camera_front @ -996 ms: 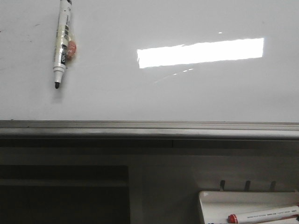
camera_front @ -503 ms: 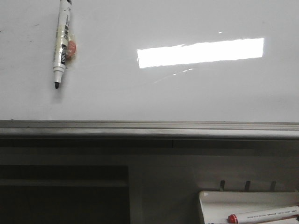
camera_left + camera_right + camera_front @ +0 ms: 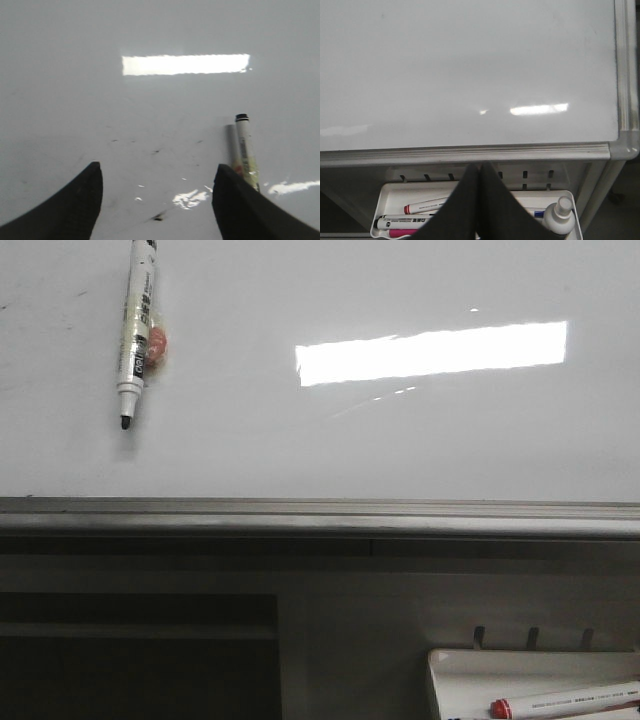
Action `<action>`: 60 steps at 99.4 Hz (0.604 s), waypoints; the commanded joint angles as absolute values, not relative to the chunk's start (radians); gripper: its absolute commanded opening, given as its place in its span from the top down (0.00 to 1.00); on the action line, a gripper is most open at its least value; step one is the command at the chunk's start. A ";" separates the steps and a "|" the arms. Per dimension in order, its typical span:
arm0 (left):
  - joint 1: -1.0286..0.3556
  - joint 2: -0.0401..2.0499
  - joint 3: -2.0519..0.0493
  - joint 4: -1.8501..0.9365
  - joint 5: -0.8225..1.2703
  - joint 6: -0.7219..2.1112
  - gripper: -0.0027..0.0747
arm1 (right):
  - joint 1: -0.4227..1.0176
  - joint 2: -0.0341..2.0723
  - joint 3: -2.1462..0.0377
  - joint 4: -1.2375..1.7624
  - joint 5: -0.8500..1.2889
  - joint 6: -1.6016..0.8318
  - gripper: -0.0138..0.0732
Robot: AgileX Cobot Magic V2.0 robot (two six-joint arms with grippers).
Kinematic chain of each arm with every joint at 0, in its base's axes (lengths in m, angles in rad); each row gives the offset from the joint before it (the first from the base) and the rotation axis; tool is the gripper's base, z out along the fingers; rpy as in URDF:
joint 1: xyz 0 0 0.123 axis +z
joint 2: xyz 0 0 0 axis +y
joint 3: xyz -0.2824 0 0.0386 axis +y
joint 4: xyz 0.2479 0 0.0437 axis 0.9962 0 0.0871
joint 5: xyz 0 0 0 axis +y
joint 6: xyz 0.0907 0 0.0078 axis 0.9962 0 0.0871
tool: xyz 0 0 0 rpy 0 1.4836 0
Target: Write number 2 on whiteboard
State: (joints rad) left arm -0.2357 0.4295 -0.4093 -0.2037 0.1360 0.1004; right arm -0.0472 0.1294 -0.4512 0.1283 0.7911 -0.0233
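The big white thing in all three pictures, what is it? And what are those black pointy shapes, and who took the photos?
It is a whiteboard, the kind you draw on. A robot with two arms stands in front of it, carrying three cameras. One looks straight ahead, and there you see a black marker against the board, its tip pointing down, and the grey edge along the board's bottom. The bright bar is just a lamp's reflection.

The other two cameras sit on the robot's wrists. The black shapes are its fingers. The left gripper is open, holding nothing, with the marker beside it. The right gripper is pressed shut, also holding nothing. Under it is a tray with more markers and a small bottle.

The robot should write a 2, but no number is on the board yet.
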 commanded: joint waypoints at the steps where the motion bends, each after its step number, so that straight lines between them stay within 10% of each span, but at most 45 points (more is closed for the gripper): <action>1: -0.322 0.519 -0.440 -0.225 0.000 0.106 0.43 | -0.018 0.156 -0.485 0.134 0.712 -0.044 0.90; 60: -0.684 1.101 -0.440 -0.279 -0.434 0.102 0.47 | 0.081 0.156 -0.483 0.132 0.652 -0.044 0.90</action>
